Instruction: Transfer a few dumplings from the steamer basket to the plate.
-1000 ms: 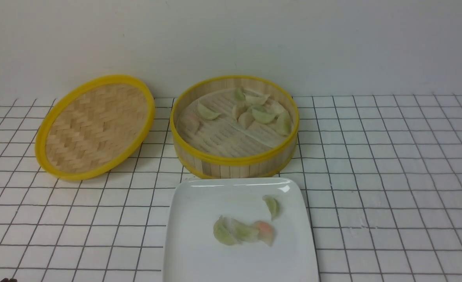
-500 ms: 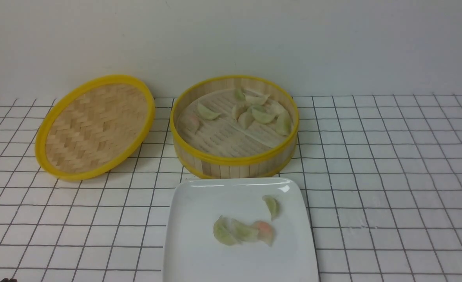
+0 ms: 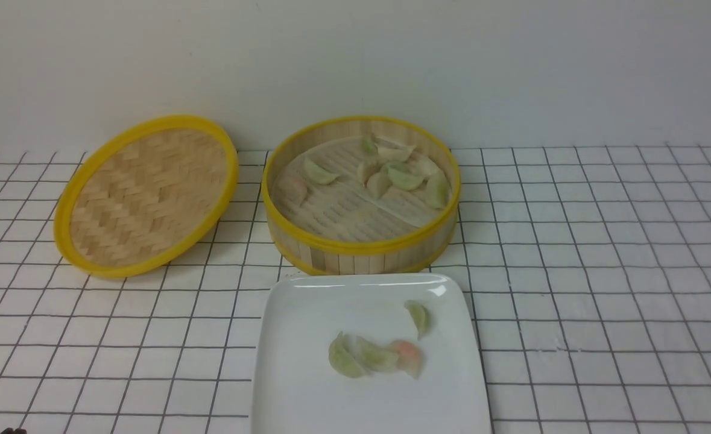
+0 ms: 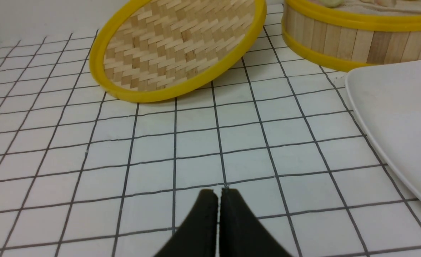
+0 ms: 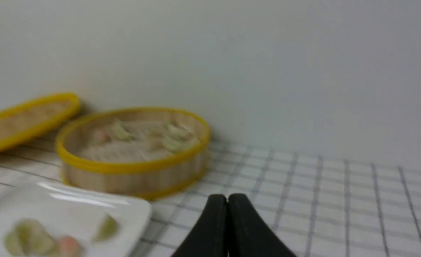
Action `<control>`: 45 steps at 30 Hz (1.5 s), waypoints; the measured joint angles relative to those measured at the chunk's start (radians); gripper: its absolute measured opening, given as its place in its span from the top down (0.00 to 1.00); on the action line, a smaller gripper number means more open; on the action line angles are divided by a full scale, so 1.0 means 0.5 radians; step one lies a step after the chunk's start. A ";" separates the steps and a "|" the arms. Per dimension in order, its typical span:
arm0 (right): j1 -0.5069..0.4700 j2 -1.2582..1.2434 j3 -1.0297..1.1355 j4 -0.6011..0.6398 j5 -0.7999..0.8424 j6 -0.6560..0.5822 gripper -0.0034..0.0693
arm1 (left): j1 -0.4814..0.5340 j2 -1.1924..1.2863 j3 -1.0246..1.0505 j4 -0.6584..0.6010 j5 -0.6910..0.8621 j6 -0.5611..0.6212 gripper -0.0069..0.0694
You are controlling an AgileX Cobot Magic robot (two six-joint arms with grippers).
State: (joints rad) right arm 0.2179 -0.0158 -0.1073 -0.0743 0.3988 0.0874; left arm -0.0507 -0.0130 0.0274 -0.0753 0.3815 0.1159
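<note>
The steamer basket stands at the middle back with several pale green dumplings on its slatted floor. The white plate lies in front of it and holds several dumplings, one pinkish-orange, and one green apart. Neither gripper shows in the front view. My left gripper is shut and empty over the table, left of the plate. My right gripper is shut and empty, right of the plate and the basket.
The shallow woven yellow-rimmed lid leans tilted at the back left, beside the basket; it also shows in the left wrist view. A white cloth with a black grid covers the table. A plain wall stands behind.
</note>
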 joint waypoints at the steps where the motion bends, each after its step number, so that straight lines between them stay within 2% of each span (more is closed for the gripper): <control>1: -0.032 0.000 0.027 0.000 0.000 0.002 0.97 | 0.000 0.000 0.000 0.000 0.001 0.000 0.92; 4: -0.244 0.000 0.231 0.000 0.027 0.002 0.97 | 0.000 0.000 0.000 0.000 0.001 0.000 0.92; 8: -0.332 0.000 0.251 -0.002 0.011 0.004 0.97 | 0.000 0.000 0.000 0.000 0.003 0.000 0.92; 45: -0.337 0.000 0.251 -0.006 0.007 0.038 0.97 | 0.000 0.000 0.000 0.000 0.003 0.000 0.92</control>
State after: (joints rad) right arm 0.0493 -0.0158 0.0181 -0.0775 0.4022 0.1064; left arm -0.0507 -0.0130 0.0274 -0.0753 0.3828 0.1159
